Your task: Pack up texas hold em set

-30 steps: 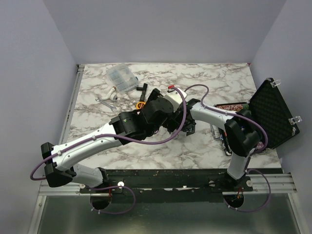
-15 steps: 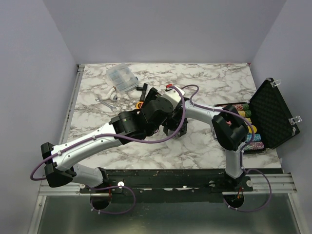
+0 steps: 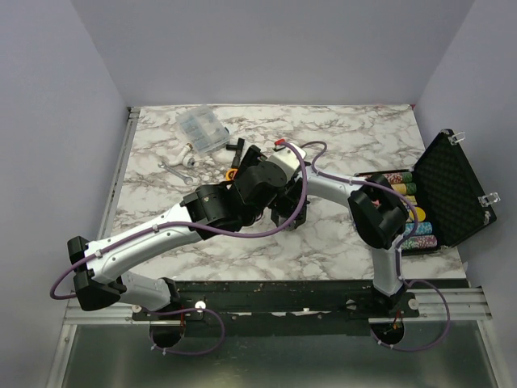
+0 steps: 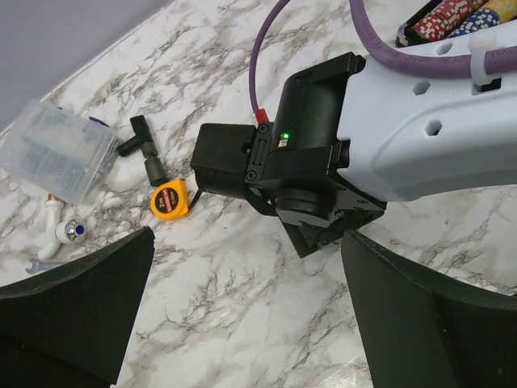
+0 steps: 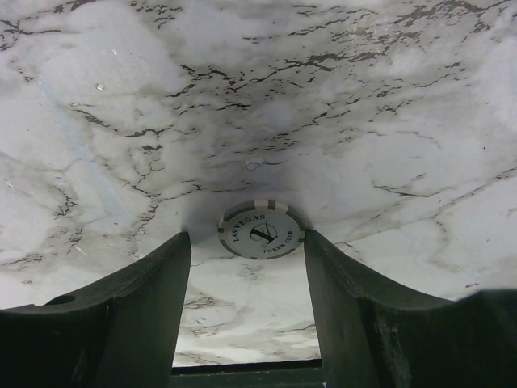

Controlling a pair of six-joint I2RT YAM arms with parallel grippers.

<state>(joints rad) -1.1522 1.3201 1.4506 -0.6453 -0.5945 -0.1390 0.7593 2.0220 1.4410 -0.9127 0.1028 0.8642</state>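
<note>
The relation that matters is the white chip sitting squarely between the two fingers of the right pincer. It lies at the fingertips, on the line between them, so no sideways shift looks needed, only a squeeze and a lift. That pincer stands partly released and straddles the chip. One finger is right against the rim, and a thin strip of bench shows between the rim and the other finger. I judge that it grasps nothing yet. The chip lies flat on the marble, printed face up. Being a round disc it has no long axis and points nowhere, so any approach angle across its width serves equally, though so thin a piece lying flat may slip out of the fingers. The right arm is plainly the nearer one. The left pincer hangs fully released and empty above the right arm's wrist, well clear of the chip. The black briefcase sits well apart at the bench's right edge. Its lid stands open and its chip rows are exposed, so the chip must travel rightward to reach them.
</note>
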